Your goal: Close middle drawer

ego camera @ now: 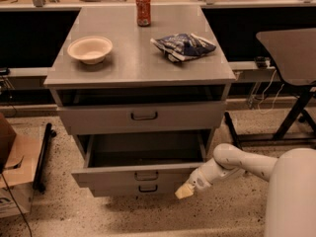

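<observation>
The middle drawer (113,176) is pulled far out of the grey cabinet (138,68). It is a long, deep, empty tray with a low front and a small dark handle (146,176). My gripper (185,191), on a white arm coming in from the lower right, sits at the right end of that drawer front, level with its lower edge, touching or nearly touching it. The taller-fronted top drawer (143,116) stands slightly out above. The lowest drawer (148,188) shows just below the middle one's front.
On the cabinet top are a cream bowl (90,49), a red soda can (143,9) and a blue chip bag (182,46). A dark table (289,53) stands at the right. A cardboard box (12,177) and a black stand (43,157) sit on the floor at the left.
</observation>
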